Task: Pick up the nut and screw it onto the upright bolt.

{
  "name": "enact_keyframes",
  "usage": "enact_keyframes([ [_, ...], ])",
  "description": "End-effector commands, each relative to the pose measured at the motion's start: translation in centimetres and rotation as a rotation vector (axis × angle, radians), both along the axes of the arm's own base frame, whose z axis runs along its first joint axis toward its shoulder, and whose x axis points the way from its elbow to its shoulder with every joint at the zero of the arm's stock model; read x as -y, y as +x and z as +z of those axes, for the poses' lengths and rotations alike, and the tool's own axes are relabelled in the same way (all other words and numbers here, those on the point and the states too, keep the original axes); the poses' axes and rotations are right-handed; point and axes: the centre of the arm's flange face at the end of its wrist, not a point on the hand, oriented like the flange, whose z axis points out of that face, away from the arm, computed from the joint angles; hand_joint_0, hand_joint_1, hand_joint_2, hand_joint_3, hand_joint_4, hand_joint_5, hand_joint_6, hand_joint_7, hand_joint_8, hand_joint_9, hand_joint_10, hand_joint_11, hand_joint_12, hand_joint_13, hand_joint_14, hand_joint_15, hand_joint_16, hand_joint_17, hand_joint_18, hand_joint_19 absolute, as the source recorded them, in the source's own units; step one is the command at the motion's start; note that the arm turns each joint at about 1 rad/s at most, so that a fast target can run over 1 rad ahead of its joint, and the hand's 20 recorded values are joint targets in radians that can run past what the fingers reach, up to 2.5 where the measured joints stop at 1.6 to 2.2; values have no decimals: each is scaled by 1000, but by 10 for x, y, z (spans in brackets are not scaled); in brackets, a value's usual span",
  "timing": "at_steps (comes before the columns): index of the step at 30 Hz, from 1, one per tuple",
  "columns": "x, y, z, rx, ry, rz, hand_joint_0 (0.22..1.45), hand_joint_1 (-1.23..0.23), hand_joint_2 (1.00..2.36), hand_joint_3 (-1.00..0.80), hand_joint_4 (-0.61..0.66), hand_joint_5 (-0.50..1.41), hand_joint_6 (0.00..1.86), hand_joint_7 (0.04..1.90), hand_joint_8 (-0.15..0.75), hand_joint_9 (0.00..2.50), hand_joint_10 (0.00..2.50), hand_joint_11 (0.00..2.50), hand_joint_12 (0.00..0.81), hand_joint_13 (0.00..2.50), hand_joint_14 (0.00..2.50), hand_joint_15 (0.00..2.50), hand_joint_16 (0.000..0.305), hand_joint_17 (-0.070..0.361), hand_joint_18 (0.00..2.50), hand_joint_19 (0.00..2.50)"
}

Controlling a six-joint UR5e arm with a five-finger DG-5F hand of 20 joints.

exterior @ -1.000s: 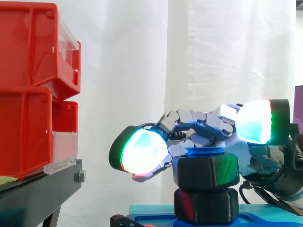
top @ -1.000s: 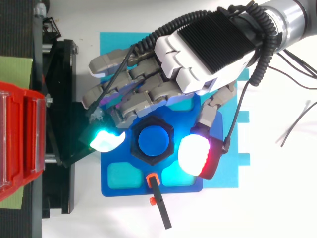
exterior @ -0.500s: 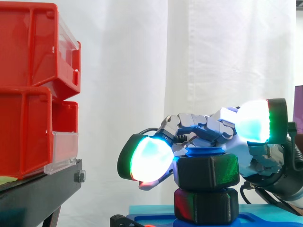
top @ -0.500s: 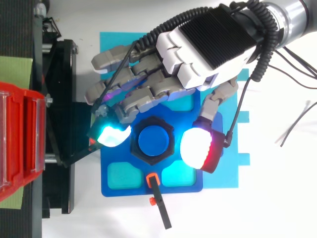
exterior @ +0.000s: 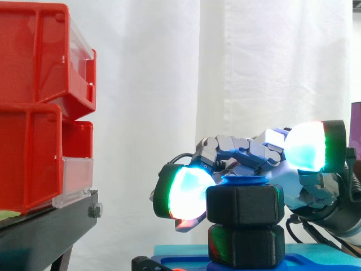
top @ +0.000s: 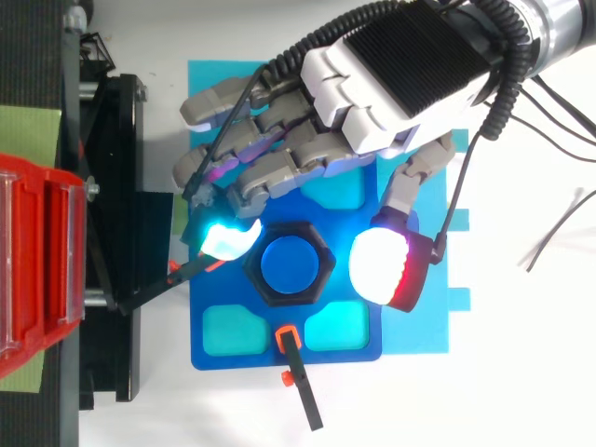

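Fingertip [exterior: 186, 193] is drawn in against nut [top: 289, 270]; hand [top: 400, 74] is curled round it, likely for turning it down bolt [exterior: 243, 180].

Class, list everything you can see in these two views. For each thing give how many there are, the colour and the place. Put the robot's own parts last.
nut: one, black, hexagonal, round the top of the bolt
bolt: one, blue, upright at the plate's middle
hexagonal block: one, black, directly under the nut
plate: one, dark blue with teal pockets, on the mat
mat: one, light blue, under the plate
rods with orange clips: two, black, one at the plate's near edge and one at its left edge
red bins: at least two, stacked on the stand
stand: one, black, at the left
curtain: one, white, behind everything
hand: one, white and grey, over the plate by the nut
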Motion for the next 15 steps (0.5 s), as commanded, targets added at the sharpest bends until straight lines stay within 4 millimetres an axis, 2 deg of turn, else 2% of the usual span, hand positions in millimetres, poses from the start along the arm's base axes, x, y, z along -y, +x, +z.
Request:
enact_keyframes([
  [1, 5, 0, 3, 7, -9, 7, 492, -69, 1000, -500, 195, -27, 504, 1356, 242, 731, 0, 0, 252, 513, 0, 0, 25, 56, 194, 0],
  [15, 27, -1, 15, 29, -36, 19, 503, -113, 1000, -500, 165, 16, 500, 1490, 250, 853, 0, 0, 229, 597, 0, 0, 21, 48, 288, 0],
])
